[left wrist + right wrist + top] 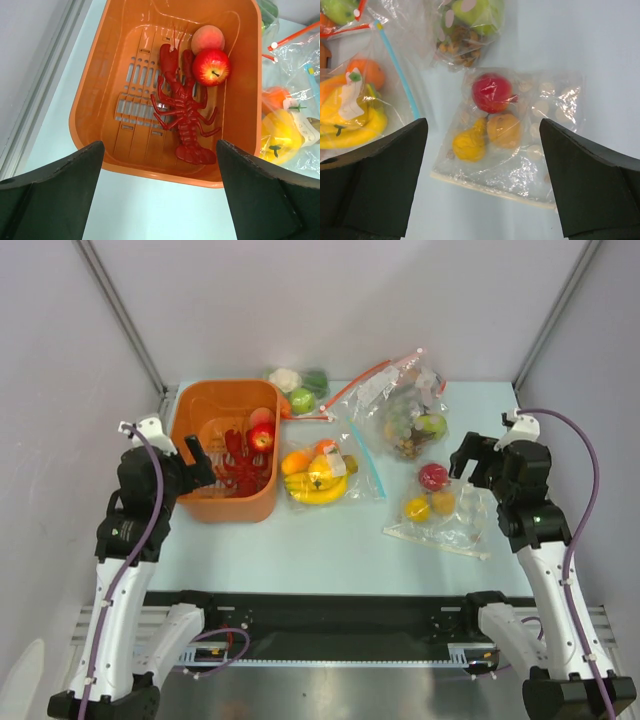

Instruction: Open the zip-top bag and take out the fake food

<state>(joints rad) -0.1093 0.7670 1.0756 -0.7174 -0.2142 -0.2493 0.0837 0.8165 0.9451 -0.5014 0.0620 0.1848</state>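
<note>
The left fingers (196,462) hang spread wide with nothing in them. Straight beneath them sits an orange basket (222,392) holding a red lobster (182,110), a red apple (211,66) and a peach (207,36), none of it part of this job.

To the right of those fingers, just past the basket wall, the zip-top bag (362,478) lies flat on the tabletop (330,550). Its teal zip strip (397,65) runs along the side nearer the right fingers (466,458). The fake food (315,485) is inside.

The film looks thin, soft and slick, so it will likely crumple and slide, and the light fruits will hardly anchor it. The stiffer strip looks like the best hold, one lip for each side.

Beyond the strip, a red-strip bag (405,405) crowds the mouth; whether they overlap is unclear. Directly under the right fingers lies a look-alike bag (507,132) of fruit, easy to take by mistake. The right fingers gape just as wide, empty.
</note>
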